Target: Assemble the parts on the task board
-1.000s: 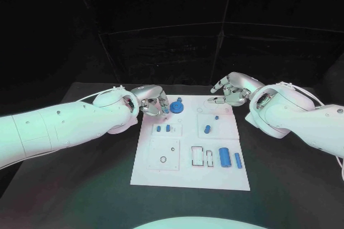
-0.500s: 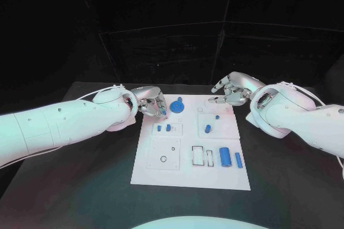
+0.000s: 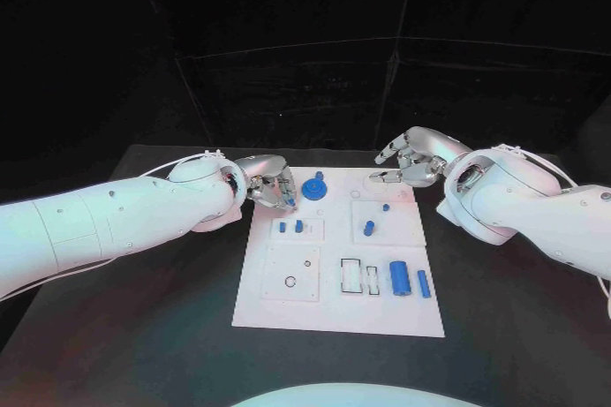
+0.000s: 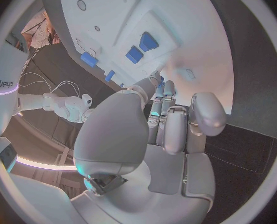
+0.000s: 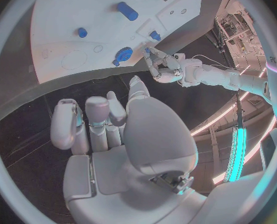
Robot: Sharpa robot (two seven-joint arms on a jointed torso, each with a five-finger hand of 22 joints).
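The white task board (image 3: 334,314) lies mid-table. My left hand (image 3: 265,191) hovers at its far left corner and pinches a small blue piece (image 3: 289,199) in its fingertips; the right wrist view shows the same hand (image 5: 163,64) with that piece (image 5: 146,50). Beside it stands a round blue part (image 3: 314,192). Two small blue parts (image 3: 290,226) sit in an oblong module. A blue cylinder (image 3: 398,279) and a thin blue bar (image 3: 423,284) lie near the right edge. My right hand (image 3: 410,164) hangs over the far right corner, fingers loosely bent, holding nothing.
Two more small blue pieces (image 3: 369,229) stand in the right module. Two outlined rectangular slots (image 3: 349,276) and a square plate with holes (image 3: 291,275) sit on the near half. The black table (image 3: 153,336) surrounds the board.
My left hand has drifted slightly nearer along the board's left edge, still with the small blue piece. The right hand has not moved.
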